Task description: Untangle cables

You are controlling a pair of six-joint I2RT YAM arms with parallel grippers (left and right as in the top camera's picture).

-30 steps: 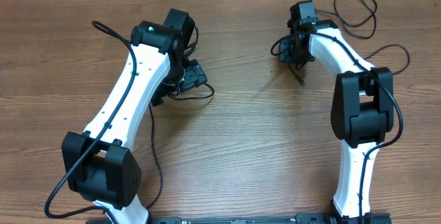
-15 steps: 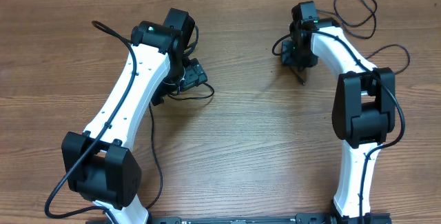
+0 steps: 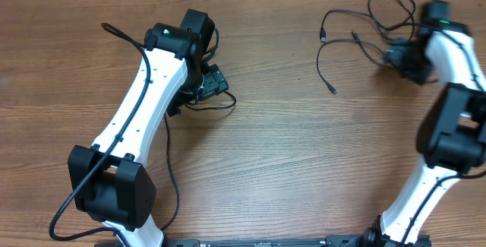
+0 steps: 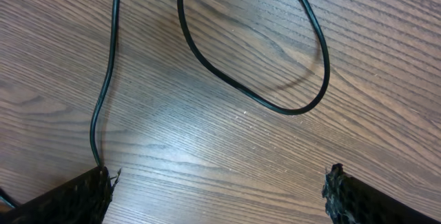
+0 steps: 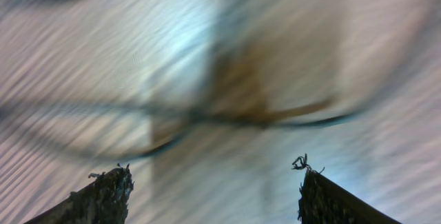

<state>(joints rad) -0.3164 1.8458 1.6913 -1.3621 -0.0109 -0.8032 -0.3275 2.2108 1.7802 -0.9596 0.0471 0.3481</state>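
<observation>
Black and thread-thin, the cables [image 3: 363,43] sprawl in loose, overlapping curves on the wooden table [image 3: 273,163]. They start just ahead of the right pincer [image 3: 401,55] and trail away from it on its inward side, with small plugs at several ends. They look light, limp and a little slick, so they will likely drag and slide rather than lift stiffly. A pull on one strand may carry its neighbours along. The best hold seems to be a free stretch close behind a plug, clear of the crossings. The right pincer is released, fingers well apart and nothing clamped; its wrist view is smeared, the cords a blur beyond the tips. That arm reaches far outward, elbow bent. A separate cord loop [image 4: 293,112] lies just beyond the left pincer [image 4: 219,179], which is also released and sits well above the wood, its arm stretched forward.
</observation>
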